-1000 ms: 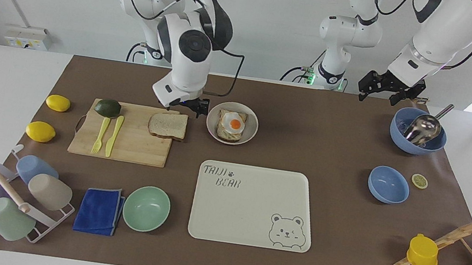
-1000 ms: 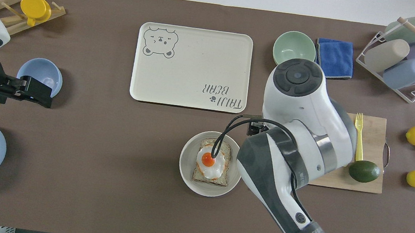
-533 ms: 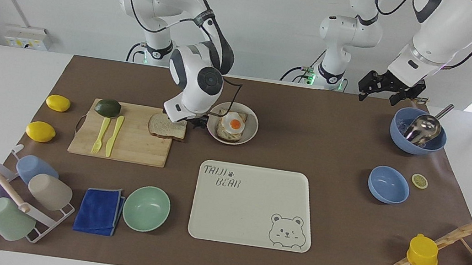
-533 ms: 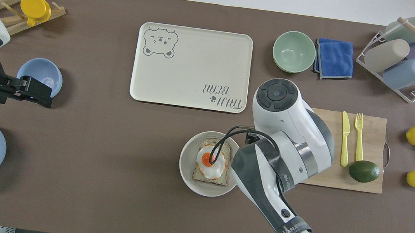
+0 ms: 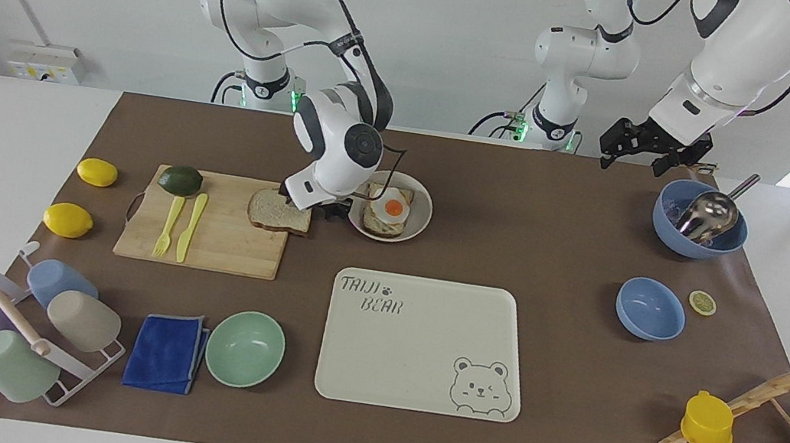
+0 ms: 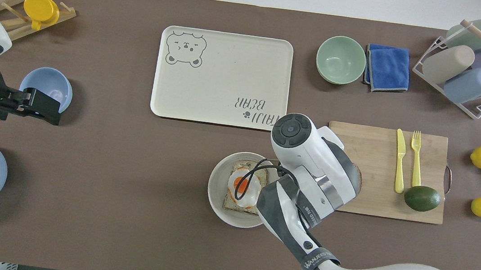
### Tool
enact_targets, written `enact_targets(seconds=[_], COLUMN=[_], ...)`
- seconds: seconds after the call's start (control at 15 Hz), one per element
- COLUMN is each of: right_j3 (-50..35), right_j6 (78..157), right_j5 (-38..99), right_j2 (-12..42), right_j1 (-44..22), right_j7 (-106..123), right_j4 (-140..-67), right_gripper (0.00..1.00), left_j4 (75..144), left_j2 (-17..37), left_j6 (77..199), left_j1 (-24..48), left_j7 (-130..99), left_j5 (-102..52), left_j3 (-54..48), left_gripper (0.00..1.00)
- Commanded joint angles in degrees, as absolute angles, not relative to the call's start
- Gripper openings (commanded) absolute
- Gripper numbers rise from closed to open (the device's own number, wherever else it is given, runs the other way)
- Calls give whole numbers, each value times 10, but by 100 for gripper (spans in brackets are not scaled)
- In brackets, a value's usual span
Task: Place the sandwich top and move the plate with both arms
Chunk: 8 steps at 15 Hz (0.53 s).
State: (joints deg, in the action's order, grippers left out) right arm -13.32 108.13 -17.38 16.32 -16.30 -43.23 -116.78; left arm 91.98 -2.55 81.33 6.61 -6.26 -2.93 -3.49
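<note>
Facing view: the right gripper (image 5: 332, 206) is low between the bread slice (image 5: 280, 211) and the plate (image 5: 419, 202), its fingers hidden under the wrist, so I cannot tell their state or whether they touch the bread. The slice lies on the cutting board (image 5: 222, 240), beside the plate holding the egg toast (image 5: 388, 210). The left gripper (image 5: 650, 155) waits, apparently open and empty, above the table near the small blue bowl.

bread slice's plate side: the round cream plate (image 5: 417, 218) stands just beside the light tan bread slice (image 5: 279, 211)
board side: wooden cutting board (image 5: 229, 245)
</note>
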Motion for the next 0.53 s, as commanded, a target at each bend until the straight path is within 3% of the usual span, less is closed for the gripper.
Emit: enact_targets(seconds=[0.0, 0.2, 0.27, 0.4, 0.47], right_j3=[-143, -143, -143, -144, -144], right_j6=[1086, 1085, 1079, 1075, 1075], right_j5=[-191, -192, -193, -193, -193], right_j2=[155, 154, 153, 153, 153], right_j1=[-156, -157, -157, -157, -157], right_j7=[-434, -433, -431, -425, -425], right_j4=[-1184, -1186, -1186, -1187, -1187], right_gripper=[100, 100, 95, 73, 55], left_j4=[936, 936, 936, 936, 936], left_j2=[-40, -40, -40, -40, -40], left_j6=[822, 822, 821, 822, 822], left_j1=[65, 64, 65, 65, 65], left_j7=[-59, -59, -59, -59, -59], left_j5=[-19, -19, -19, -19, -19], left_j3=[-35, -36, -35, -36, -36], left_gripper=[100, 100, 100, 100, 100])
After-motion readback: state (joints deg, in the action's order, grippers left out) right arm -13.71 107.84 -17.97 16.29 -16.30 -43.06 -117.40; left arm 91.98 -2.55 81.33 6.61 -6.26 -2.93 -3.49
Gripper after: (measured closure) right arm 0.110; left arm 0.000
